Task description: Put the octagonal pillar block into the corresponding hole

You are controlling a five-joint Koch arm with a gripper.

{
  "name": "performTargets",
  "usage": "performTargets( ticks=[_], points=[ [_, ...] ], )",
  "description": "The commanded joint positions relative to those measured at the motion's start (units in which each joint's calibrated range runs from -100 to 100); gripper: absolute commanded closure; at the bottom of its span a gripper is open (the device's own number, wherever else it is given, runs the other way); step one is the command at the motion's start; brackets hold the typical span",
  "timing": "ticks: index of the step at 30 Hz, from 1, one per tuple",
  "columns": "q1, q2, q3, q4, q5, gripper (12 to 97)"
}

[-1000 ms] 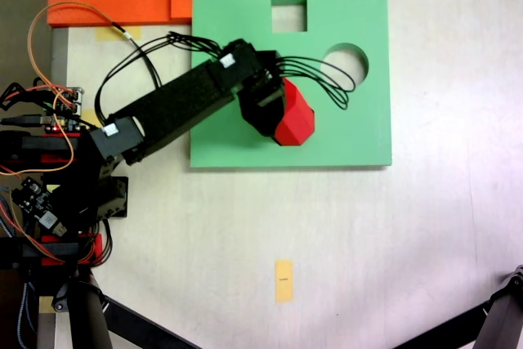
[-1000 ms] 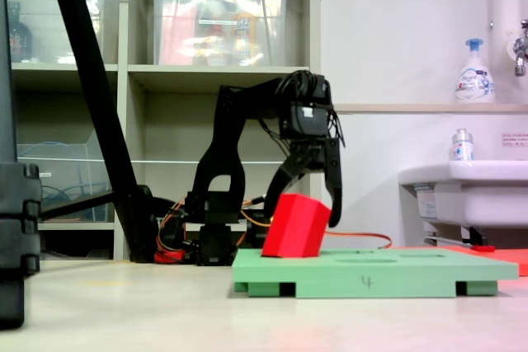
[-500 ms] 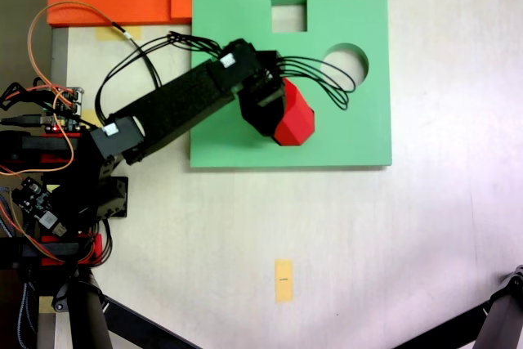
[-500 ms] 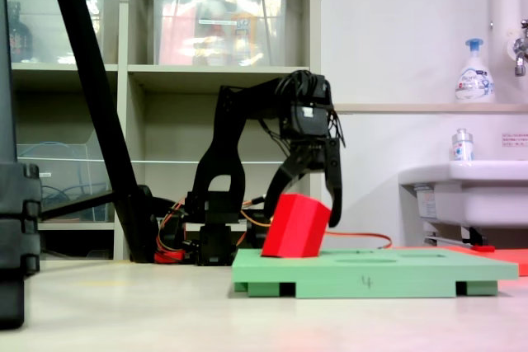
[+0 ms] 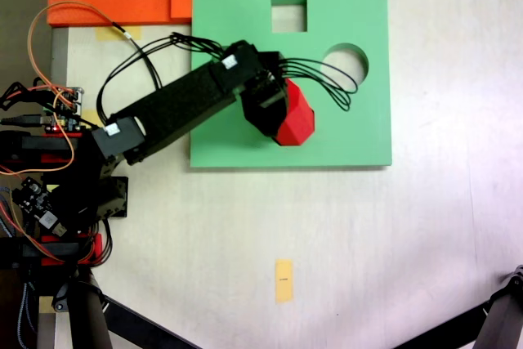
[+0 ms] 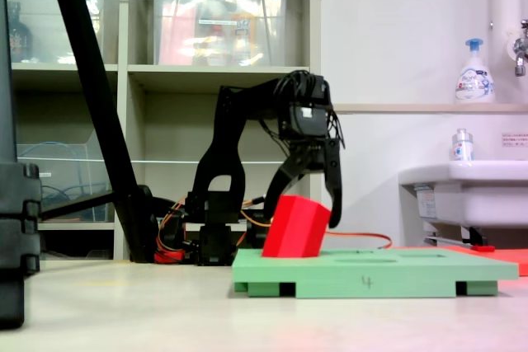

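Fixed view from the side had the gripper spread wide over the red block, one finger down at the block's 3 o'clock face, the other behind its 9 o'clock side, and daylight showed between the right finger and the foam, but it was holding the block. The block leaned, top tipped toward 2 o'clock, its base sunk at the surface of the green board. My read: it sat cocked in its hole, corners not lined up, which would explain the tilt and the fingers still gripping it. From above, the block lay at about 6 o'clock from the board's centre, partly under the black wrist, and the hole itself could not be seen beneath it. The square cutout sat at 12 o'clock and the round one at 2 o'clock from the block, both open and well apart from it. The board's near edge ran close at 6 o'clock of the block, with bare tabletop beyond, so there was room to push or re-grip from that side; cables looped at 1 o'clock.
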Motion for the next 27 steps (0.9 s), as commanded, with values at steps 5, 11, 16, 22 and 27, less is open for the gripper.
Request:
performTargets(
  ticks=[5, 11, 16, 22, 27],
  points=[
    [-1.03, 3.17, 2.61, 6.15, -2.64, 61.6],
    [-1.37, 3.87, 2.41, 6.06, -3.22, 57.5],
    [-0.78, 2.89, 2.41, 6.15, -3.22, 54.3],
    [-0.29, -1.72, 2.41, 4.9, -3.17, 58.3],
    [-0.83, -7.31, -1.77, 4.13, -3.22, 49.1]
  ],
)
